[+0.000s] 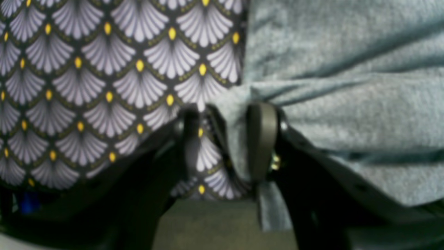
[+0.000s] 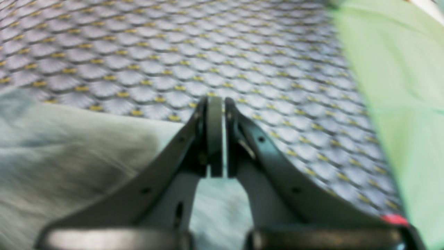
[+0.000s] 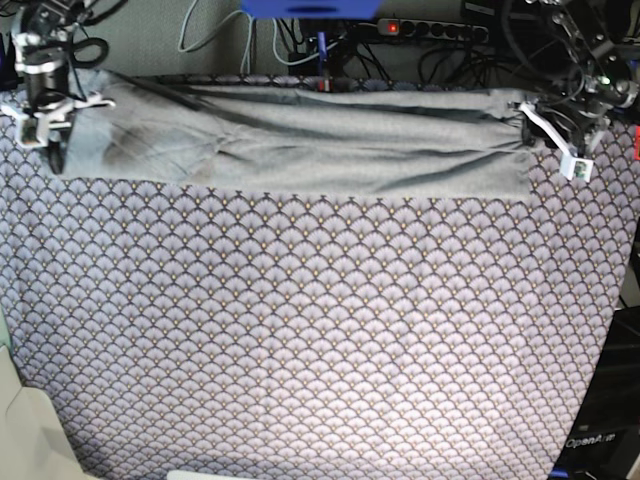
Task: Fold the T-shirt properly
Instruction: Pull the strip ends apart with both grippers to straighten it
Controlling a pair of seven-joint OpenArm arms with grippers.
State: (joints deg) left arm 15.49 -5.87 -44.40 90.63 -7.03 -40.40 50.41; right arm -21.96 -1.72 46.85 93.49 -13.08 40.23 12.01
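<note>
Left end effector (image 1: 225, 139) grasping grey T-shirt (image 3: 300, 140) edge, right end effector (image 2: 218, 135) clenched, shirt stretched flat, creased

Base cam: high, front-on, wide over whole counter (image 3: 320, 330). L wrist cam: v. close, behind left end effector (image 1: 225, 139), looks down onto cloth. R wrist cam: low, shallow angle, behind right end effector (image 2: 218, 135). All share T-shirt (image 3: 330, 140).

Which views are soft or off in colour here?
Left wrist: T-shirt knit and patterned cloth sharp, only the near gripper blurred. Right wrist: heavy smear on patterned cloth, a green cast at right. Base: sharpest, evenly lit, shadowed folds along the T-shirt.
</note>
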